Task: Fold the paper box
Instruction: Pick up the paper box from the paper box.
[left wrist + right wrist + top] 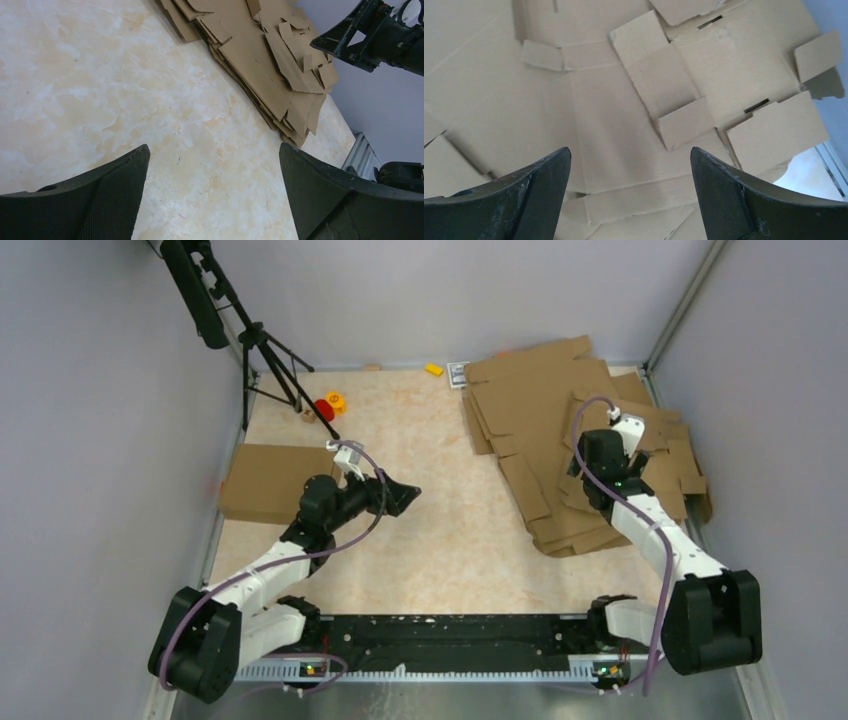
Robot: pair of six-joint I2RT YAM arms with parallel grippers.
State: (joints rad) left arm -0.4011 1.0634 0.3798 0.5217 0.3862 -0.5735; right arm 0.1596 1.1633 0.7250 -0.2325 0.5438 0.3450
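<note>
Folded box (265, 482) closed — contents hidden; right pincer (630, 150) gaping over flat blanks (624, 110).

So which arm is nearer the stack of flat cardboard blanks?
Right. The right arm hangs directly over the cardboard stack, jaws open and pointing down at it. The left arm reaches over the table left of centre, well apart from the stack.

The left gripper (214, 146) hangs over the marbled table (100, 75), jaws spread wide and holding nothing; ahead to its right lies a stack of paper box blanks (260, 60).
</note>
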